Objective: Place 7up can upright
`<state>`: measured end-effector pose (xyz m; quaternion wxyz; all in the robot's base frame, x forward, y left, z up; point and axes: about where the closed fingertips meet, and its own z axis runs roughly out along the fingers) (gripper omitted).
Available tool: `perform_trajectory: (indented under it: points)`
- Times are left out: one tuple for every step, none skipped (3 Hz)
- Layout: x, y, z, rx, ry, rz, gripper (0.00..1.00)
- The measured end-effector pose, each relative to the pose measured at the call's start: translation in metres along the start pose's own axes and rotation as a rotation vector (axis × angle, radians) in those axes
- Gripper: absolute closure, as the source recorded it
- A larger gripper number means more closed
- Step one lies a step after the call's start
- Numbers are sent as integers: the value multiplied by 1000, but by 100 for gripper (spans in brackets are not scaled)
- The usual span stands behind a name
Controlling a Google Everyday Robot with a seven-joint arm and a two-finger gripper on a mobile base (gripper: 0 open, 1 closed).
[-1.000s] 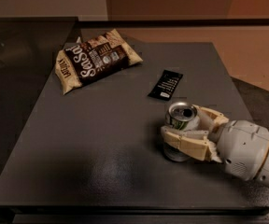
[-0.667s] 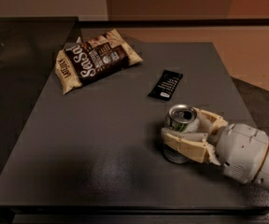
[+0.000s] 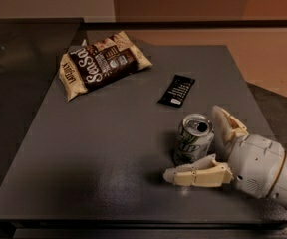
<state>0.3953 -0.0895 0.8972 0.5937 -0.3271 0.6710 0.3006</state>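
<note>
The 7up can (image 3: 192,142) stands upright on the dark grey table (image 3: 98,148), near the front right, its opened top facing up. It is silver-white with green markings. My gripper (image 3: 194,144) comes in from the right and is open, with the can between its cream fingers. One finger (image 3: 198,176) lies low in front of the can's base. The other finger (image 3: 228,126) stands behind and to the right of the can, a little apart from it.
A flat black packet (image 3: 176,90) lies just behind the can. A brown-and-cream snack bag (image 3: 101,63) lies at the table's back left. The table's front edge (image 3: 133,218) is close below the gripper, and its right edge is under my arm.
The fingers were shut on the can and have spread apart. The can stays upright on the table and the arm has barely moved.
</note>
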Motion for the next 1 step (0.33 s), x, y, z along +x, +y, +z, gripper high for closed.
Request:
perform_trajectory:
  points:
    - [0, 0, 0, 0, 0, 0, 0]
